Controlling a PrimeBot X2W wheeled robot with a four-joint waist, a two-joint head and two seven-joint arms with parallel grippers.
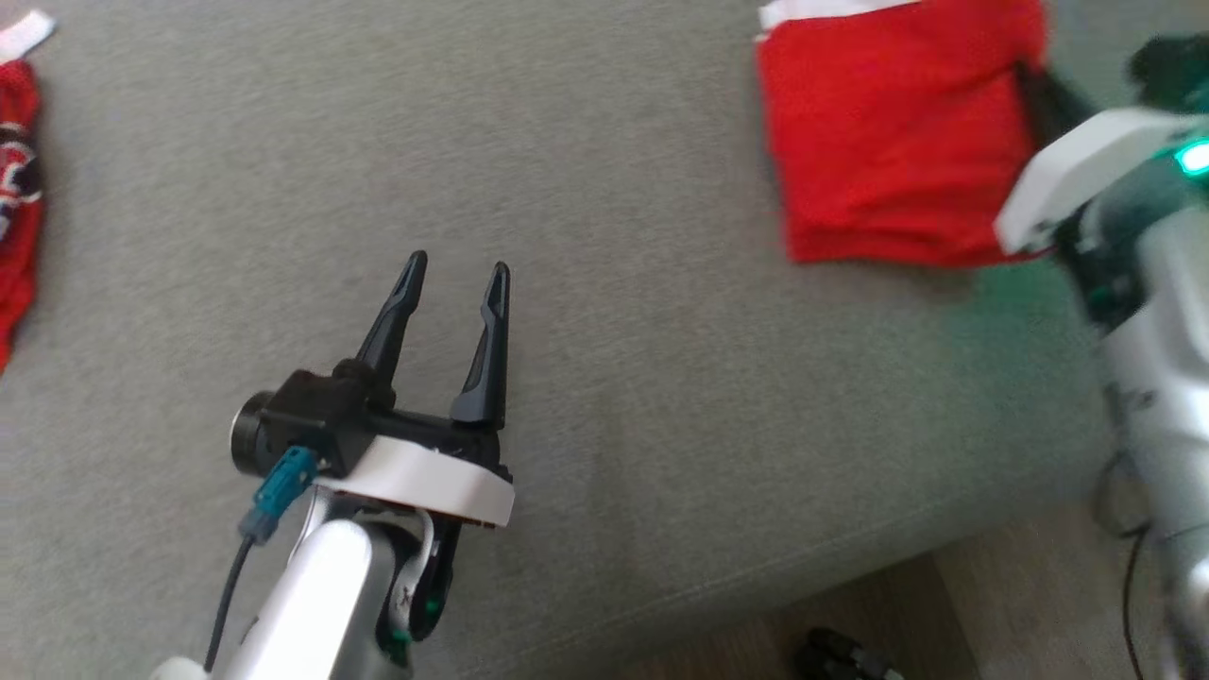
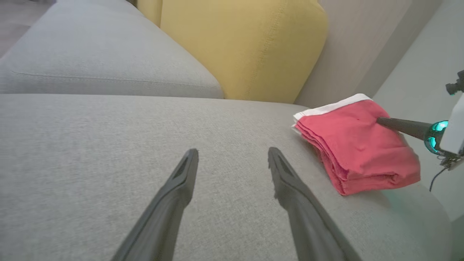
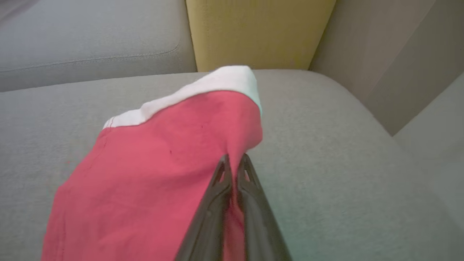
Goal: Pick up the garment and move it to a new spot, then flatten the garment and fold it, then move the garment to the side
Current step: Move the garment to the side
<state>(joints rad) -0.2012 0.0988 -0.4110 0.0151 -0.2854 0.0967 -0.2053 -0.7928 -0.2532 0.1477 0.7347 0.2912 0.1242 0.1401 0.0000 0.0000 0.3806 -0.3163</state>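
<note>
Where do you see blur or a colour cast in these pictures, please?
Head view: the right gripper at the folded red garment is smeared, its green lamp tints the sofa; the left gripper is sharp. Right wrist view: garment slightly soft.

A grey fabric sofa seat (image 1: 604,142) carries a folded red garment (image 1: 888,142) with a white trim near its right end. A red piece (image 1: 17,208) with black-and-white print lies at the far left, well apart.
</note>
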